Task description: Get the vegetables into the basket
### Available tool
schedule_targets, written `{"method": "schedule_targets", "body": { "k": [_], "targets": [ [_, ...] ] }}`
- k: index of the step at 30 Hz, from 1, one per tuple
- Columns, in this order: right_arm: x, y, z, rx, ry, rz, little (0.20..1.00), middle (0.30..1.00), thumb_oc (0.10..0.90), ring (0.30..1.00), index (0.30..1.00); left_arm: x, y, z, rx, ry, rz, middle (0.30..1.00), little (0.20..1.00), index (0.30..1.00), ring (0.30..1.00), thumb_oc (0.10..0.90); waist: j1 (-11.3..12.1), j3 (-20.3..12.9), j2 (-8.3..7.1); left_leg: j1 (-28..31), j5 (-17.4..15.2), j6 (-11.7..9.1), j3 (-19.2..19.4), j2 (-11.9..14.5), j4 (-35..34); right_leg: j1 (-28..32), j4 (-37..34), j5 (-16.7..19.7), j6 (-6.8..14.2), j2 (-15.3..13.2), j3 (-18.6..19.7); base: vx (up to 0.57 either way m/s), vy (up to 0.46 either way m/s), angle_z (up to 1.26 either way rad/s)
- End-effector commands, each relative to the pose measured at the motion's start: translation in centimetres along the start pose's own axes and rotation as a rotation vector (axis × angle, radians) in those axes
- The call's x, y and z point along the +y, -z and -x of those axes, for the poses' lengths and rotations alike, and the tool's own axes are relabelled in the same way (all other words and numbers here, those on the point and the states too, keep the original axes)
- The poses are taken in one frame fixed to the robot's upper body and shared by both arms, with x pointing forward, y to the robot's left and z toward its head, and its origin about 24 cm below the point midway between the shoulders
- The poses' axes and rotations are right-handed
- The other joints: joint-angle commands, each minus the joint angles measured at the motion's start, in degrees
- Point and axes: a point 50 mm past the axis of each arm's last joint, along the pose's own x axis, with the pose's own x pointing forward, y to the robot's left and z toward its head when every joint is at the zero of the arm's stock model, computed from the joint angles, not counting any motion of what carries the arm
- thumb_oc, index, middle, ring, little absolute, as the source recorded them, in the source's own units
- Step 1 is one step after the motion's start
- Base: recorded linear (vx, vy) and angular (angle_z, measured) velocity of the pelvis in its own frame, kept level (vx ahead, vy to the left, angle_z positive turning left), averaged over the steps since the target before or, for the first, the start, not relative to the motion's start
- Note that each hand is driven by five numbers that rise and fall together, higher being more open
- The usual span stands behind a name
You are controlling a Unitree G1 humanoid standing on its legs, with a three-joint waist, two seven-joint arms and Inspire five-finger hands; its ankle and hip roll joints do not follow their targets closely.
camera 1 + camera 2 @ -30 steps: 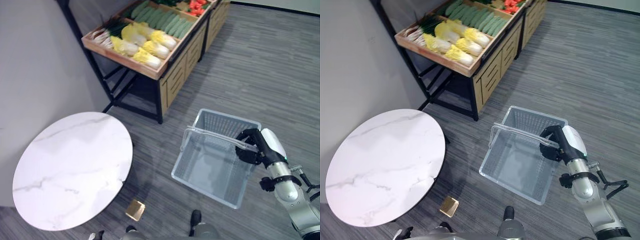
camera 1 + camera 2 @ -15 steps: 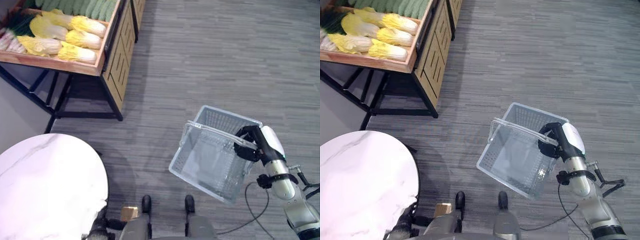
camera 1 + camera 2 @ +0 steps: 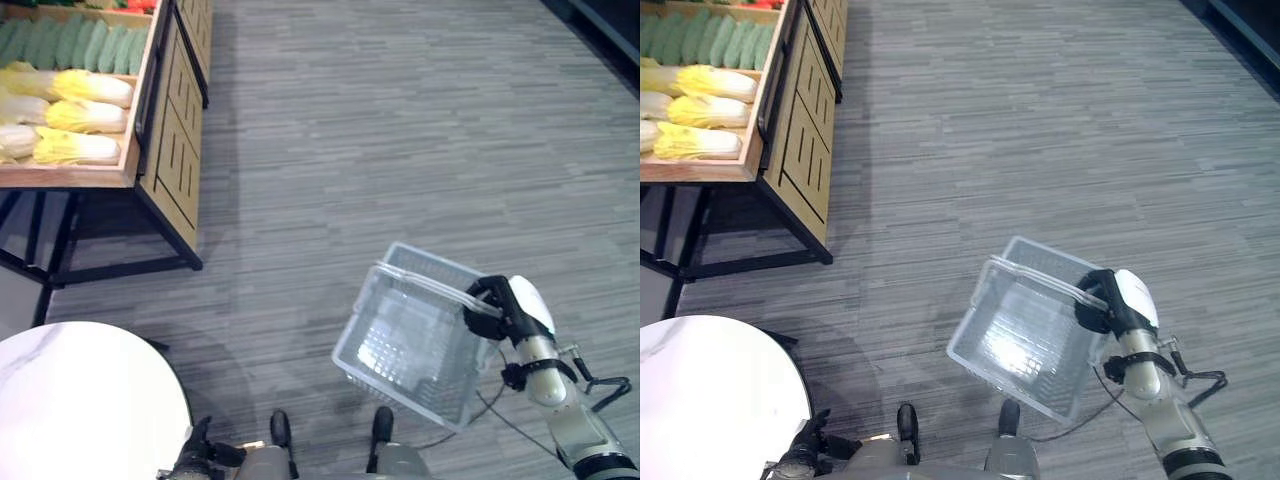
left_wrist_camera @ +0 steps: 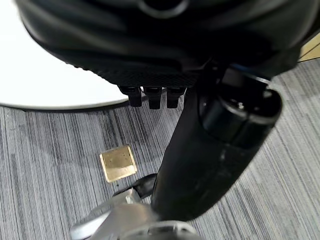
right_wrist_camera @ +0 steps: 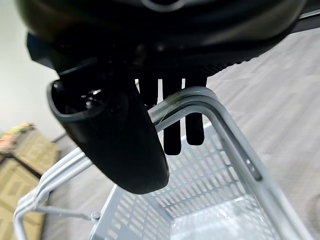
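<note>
No vegetables in the basket (image 3: 420, 340) yet: it hangs empty by its handle (image 5: 190, 100) from the right hand's (image 3: 495, 305) curled fingers, well apart from cabbages (image 3: 75, 120) and cucumbers (image 3: 70, 45) on the stand (image 3: 165, 150); left hand (image 4: 165, 55) open and empty.

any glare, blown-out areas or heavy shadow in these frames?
Right eye view: a bright glare patch sits on the floor of the translucent grey plastic basket, which the right hand holds by its handle. Left eye view: dark shadow lies under the wooden vegetable stand. Left wrist view: the round white marble table washes out to plain white.
</note>
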Motion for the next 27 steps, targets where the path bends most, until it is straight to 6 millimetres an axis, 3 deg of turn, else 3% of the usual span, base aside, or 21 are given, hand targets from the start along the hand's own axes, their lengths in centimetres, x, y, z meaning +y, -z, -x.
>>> {"method": "schedule_targets", "body": {
  "k": [1,2,9,10,14,18,23,25,27],
  "targets": [
    [-5.8,-2.4,-1.7,-0.132,0.278,0.031,0.300,0.300,0.400,0.300,0.300,0.6,1.2,0.1,0.034,-0.008,-0.057,1.000,1.000,1.000,1.000,0.900,0.36,-3.86,-2.00,-0.71,-2.19,-2.56,-1.04,0.62,0.55,-1.65,0.20,-2.42,2.87,-1.73,1.61,0.05,-0.147,0.11],
    [-4.9,-0.1,-1.3,-0.030,0.255,0.070,0.300,0.300,0.400,0.300,0.300,0.3,1.2,0.1,0.036,-0.003,-0.061,1.000,1.000,1.000,1.000,0.900,0.31,-4.17,-1.69,-0.99,-1.46,-3.12,-1.59,1.12,0.01,-1.47,0.04,-2.86,2.72,-1.22,1.11,0.04,-0.118,0.09],
    [-2.5,3.2,-0.2,0.137,0.225,0.051,0.300,0.300,0.400,0.300,0.300,-0.2,2.0,0.4,0.071,-0.007,-0.071,1.000,1.000,1.000,1.000,0.900,0.30,-4.65,-1.28,-1.12,-1.21,-3.58,-2.08,1.75,0.01,-1.07,0.04,-3.36,2.60,-0.81,0.82,0.03,-0.046,0.08],
    [-1.4,4.7,0.5,0.215,0.206,0.036,0.300,0.300,0.400,0.300,0.300,-0.5,2.7,0.6,0.100,-0.012,-0.073,1.000,1.000,1.000,1.000,0.900,0.33,-4.89,-1.18,-0.96,-1.29,-3.59,-2.15,1.77,0.01,-0.86,0.04,-3.52,2.52,-0.64,0.79,0.05,-0.030,0.03],
    [0.2,6.5,1.7,0.327,0.181,0.013,0.300,0.300,0.400,0.300,0.300,-0.5,3.5,0.8,0.137,-0.026,-0.077,1.000,1.000,1.000,1.000,0.900,0.25,-5.18,-0.93,-0.60,-1.34,-3.75,-2.31,2.00,0.01,-0.13,0.14,-4.11,2.18,-0.30,0.86,0.05,-0.032,0.06],
    [1.4,7.9,2.5,0.418,0.164,0.002,0.300,0.300,0.400,0.300,0.300,-0.3,3.1,0.7,0.125,-0.046,-0.095,1.000,1.000,1.000,1.000,0.900,0.16,-4.22,-0.56,-0.67,-0.93,-3.87,-2.79,2.79,0.01,-1.43,4.22,-6.29,1.34,0.19,1.15,0.01,-0.057,0.02],
    [1.6,7.7,2.3,0.412,0.155,0.005,0.300,0.300,0.400,0.300,0.300,0.1,1.9,0.3,0.089,-0.076,-0.082,1.000,1.000,1.000,1.000,0.900,0.18,-2.34,-0.31,-1.97,-0.27,-4.52,-3.85,4.33,1.81,-2.96,7.23,-8.49,0.04,1.24,0.98,0.00,-0.136,0.02],
    [1.5,7.6,2.3,0.403,0.158,0.005,0.300,0.300,0.400,0.300,0.300,0.1,1.3,0.1,0.067,-0.076,-0.084,1.000,1.000,1.000,1.000,0.900,0.17,-1.33,-0.39,-4.09,-1.10,-4.99,-4.96,4.97,6.27,-2.82,7.17,-9.08,-0.87,1.64,0.64,0.03,-0.241,0.22],
    [0.7,7.7,2.4,0.389,0.182,0.015,0.300,0.300,0.400,0.300,0.300,0.0,0.8,0.1,0.047,-0.078,-0.064,1.000,1.000,1.000,1.000,0.900,0.54,0.61,-0.57,-8.72,-0.59,-5.90,-6.09,4.51,17.45,-1.40,6.62,-9.78,-2.24,1.95,-0.19,0.04,-0.217,0.40]
  ]
}}
